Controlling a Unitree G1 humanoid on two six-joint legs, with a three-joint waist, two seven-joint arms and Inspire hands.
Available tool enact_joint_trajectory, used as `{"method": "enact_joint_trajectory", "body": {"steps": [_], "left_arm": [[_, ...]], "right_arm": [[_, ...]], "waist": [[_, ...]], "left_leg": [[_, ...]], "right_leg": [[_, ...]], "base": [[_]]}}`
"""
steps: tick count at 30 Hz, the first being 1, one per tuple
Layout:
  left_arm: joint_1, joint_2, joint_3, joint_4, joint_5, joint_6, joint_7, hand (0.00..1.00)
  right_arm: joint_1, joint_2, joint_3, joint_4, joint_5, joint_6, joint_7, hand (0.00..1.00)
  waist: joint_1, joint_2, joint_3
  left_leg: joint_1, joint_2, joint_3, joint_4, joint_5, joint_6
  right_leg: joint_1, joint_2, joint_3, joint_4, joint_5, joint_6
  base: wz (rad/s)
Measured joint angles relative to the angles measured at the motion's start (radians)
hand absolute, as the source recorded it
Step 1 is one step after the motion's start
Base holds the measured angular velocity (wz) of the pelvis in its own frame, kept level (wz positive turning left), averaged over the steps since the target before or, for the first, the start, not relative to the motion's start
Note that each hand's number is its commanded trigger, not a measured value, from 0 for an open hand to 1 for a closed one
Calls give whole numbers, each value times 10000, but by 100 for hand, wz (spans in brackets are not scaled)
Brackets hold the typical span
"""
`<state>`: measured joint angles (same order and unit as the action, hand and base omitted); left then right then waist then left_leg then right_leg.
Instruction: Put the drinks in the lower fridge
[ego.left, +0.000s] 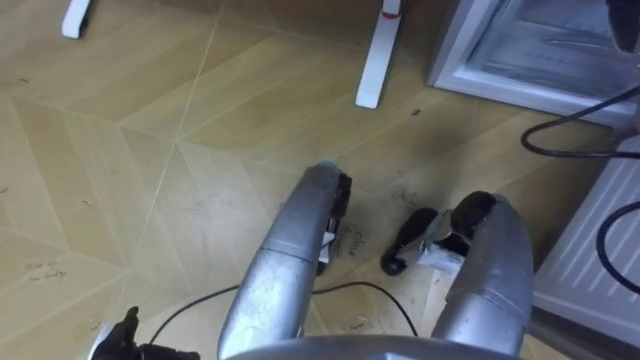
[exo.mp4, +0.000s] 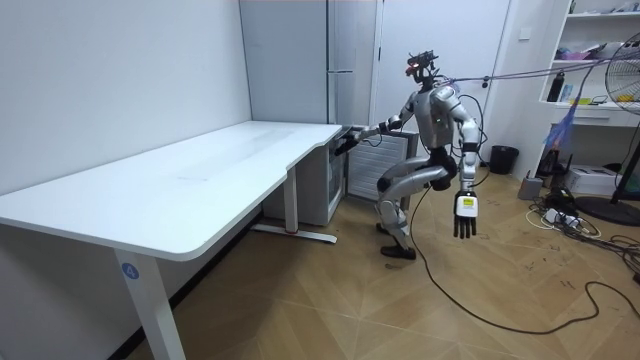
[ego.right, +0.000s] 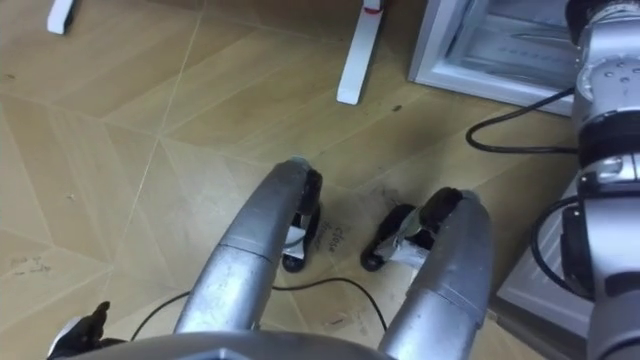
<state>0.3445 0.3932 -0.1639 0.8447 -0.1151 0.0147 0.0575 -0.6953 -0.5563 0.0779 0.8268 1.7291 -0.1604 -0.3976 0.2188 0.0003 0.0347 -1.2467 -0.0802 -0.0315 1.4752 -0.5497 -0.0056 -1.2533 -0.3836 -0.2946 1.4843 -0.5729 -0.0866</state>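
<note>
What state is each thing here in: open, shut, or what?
Lower fridge: door open, inside showing.
Tall grey fridge: shut.
Left hand: open, hanging at the robot's side.
Right hand: stretched out to the lower fridge.

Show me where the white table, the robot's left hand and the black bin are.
white table (exo.mp4: 200, 175), room view, on the bare tabletop near its middle.
left hand (exo.mp4: 465, 214), room view, on the middle of the hand, above the hanging fingers.
black bin (exo.mp4: 503, 160), room view, on its side wall.
</note>
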Motion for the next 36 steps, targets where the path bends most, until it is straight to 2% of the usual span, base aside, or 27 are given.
{"method": "enact_joint_trajectory", "body": {"steps": [3, 5, 10, 12, 16, 18, 20, 21, 22, 24, 25, 27, 29, 30, 33, 36], "left_arm": [[17, 48, -69, -3, -2, 4, -11, 0], [25, 98, -68, 0, -2, -1, -12, 0], [25, 196, -116, 41, -21, -51, -23, 0], [28, 213, -193, 35, -21, -105, -112, 0], [31, 290, -224, -30, 1, -85, -303, 0], [31, 362, -255, 21, -25, 13, -352, 0], [15, 640, -365, 177, -85, 145, -496, 0], [12, 697, -369, 177, -117, 197, -499, 0], [15, 768, -382, 199, -136, 295, -500, 0], [-20, 771, -390, 360, -129, 308, -524, 0], [-147, 759, -393, 515, -132, 324, -633, 0], [-452, 758, -389, 993, -232, 307, -728, 0], [-642, 749, -372, 1381, -321, 370, -806, 0], [-641, 737, -375, 1421, -349, 393, -845, 0], [-910, 454, -366, 1733, -470, 521, -873, 0], [-1220, 101, -366, 2038, -469, 509, -901, 0]], "right_arm": [[0, 0, 47, -37, 0, 0, -6, 0], [1, 0, 109, -37, 0, 0, -6, 0], [105, 41, 228, -25, -21, 55, 12, 0], [285, 41, 304, 4, -31, 102, 301, 0], [400, 30, 311, 1278, -281, 431, 1641, 0], [696, 4, 312, 1839, -637, 578, 2344, 0], [1268, -29, 495, 2573, -1288, 846, 3239, 0], [1402, -61, 616, 2809, -1460, 923, 3397, 0], [1675, -70, 744, 3219, -1935, 1083, 3732, 0], [2024, -100, 783, 3759, -2779, 1337, 4177, 0], [2150, -156, 828, 4207, -3258, 1434, 4497, 0], [2506, -209, 963, 4712, -3811, 1535, 5043, 0], [3096, -214, 1024, 4962, -4796, 1716, 5566, 0], [3207, -214, 1133, 5022, -4981, 1740, 5683, 0], [3807, -165, 1681, 5359, -6059, 1844, 6178, 0], [4366, 305, 1734, 5524, -6966, 1876, 6396, 0]], "waist": [[11, 0, 0], [16, -1, 0], [59, 1, 10], [61, 9, 16], [97, 17, 17], [79, -28, 31], [79, -48, 28], [83, -66, 34], [73, -88, 33], [31, -118, 19], [-14, -116, 14], [-31, -108, 5], [53, -110, -8], [49, -117, -15], [15, -78, -47], [-198, -19, -66]], "left_leg": [[8, 0, -7, -29, 6, -13], [26, 2, -61, -50, 84, -164], [273, 40, -136, -64, 110, -214], [443, 96, -139, -156, 110, -214], [927, 376, -122, -924, 116, -220], [1281, 439, -151, -1356, 125, -235], [1868, 551, -347, -1895, 227, -415], [2021, 588, -374, -2045, 238, -433], [2359, 752, -371, -2354, 252, -453], [2840, 899, -265, -2871, 262, -435], [3151, 921, -208, -3229, 277, -406], [3626, 877, -210, -3768, 315, -339], [4252, 990, -83, -4418, 407, -220], [4411, 1049, -11, -4602, 459, -212], [5297, 1059, 234, -5463, 717, -88], [6073, 1048, 283, -6139, 1430, 18]], "right_leg": [[2, -8, -15, 0, -24, -48], [44, -15, -87, -8, -53, -105], [338, -13, -235, -57, -72, -141], [520, -9, -254, -124, -99, -194], [1249, 34, -671, -957, -97, -191], [1655, 219, -748, -1410, -89, -173], [2338, 756, -769, -2095, -81, -159], [2515, 869, -774, -2279, -78, -153], [2876, 1112, -777, -2672, -37, -74], [3345, 1288, -760, -3220, 38, 63], [3650, 1336, -770, -3594, 134, 182], [4097, 1493, -772, -4212, 312, 275], [4663, 1776, -687, -5047, 769, 278], [4793, 1806, -656, -5232, 889, 303], [5530, 1848, -551, -6065, 1448, 458], [6250, 1972, -541, -6739, 2144, 370]], "base": [[0], [0], [-2], [2], [13], [19], [20], [16], [10], [5], [0], [-10], [-36], [-43], [-27], [-6]]}}
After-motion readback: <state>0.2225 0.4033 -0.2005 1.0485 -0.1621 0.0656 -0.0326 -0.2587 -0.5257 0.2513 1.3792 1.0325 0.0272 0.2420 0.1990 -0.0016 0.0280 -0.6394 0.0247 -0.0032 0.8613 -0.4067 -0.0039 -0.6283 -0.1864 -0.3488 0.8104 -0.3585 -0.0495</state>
